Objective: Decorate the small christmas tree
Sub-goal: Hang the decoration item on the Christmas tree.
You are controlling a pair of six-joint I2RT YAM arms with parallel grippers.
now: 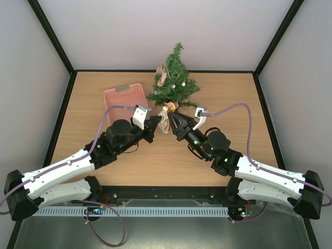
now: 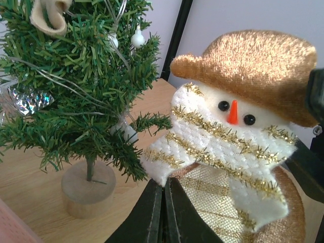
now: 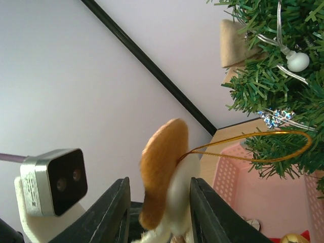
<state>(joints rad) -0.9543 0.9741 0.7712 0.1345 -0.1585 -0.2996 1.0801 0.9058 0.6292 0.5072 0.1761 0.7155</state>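
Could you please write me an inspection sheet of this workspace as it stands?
Surface: light wooden table.
Job's things: small christmas tree upright at back, bearing baubles; snowman ornament held beside it.
Clutter: pink basket left of tree.
Grippers: left pincer shut on the snowman's lower edge; right pincer open, straddling its hat.
Cables: purple cables loop above both arms.
Surroundings: pale walls, black frame posts.
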